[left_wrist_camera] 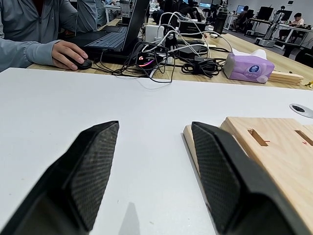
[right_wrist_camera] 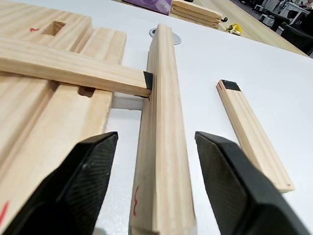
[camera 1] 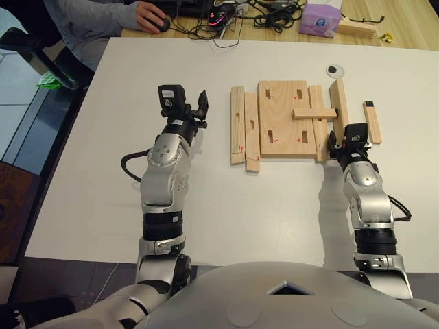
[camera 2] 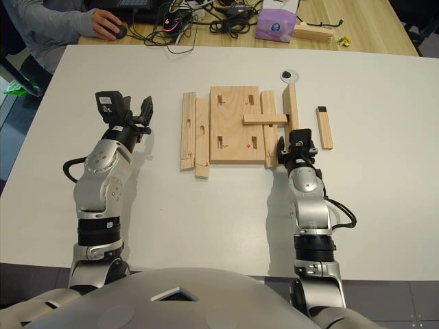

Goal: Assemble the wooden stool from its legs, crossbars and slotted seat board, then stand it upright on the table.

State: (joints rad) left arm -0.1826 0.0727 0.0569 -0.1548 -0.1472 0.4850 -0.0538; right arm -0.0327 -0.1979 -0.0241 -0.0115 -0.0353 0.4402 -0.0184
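The slotted seat board [camera 1: 281, 127] lies flat on the white table [camera 1: 226, 205]. Two legs [camera 1: 237, 123] [camera 1: 252, 131] lie along its left edge and another leg [camera 1: 317, 123] along its right. A crossbar [camera 1: 315, 114] rests across that side and butts against a leg standing on edge [right_wrist_camera: 164, 147]. My right gripper [right_wrist_camera: 156, 142] is open, its fingers either side of this leg's near end without touching it. A short crossbar with a black tip [camera 1: 372, 122] lies further right. My left gripper [camera 1: 194, 108] hovers open and empty left of the parts, facing the table's far edge.
A black round cap [camera 1: 335, 69] sits in the table behind the parts. Beyond the far edge a wooden desk holds cables [camera 1: 226, 17], a purple tissue pack [camera 1: 320, 19], spare wood [camera 1: 357, 27] and a person's hand on a mouse [camera 1: 152, 17]. Bare table spreads in front.
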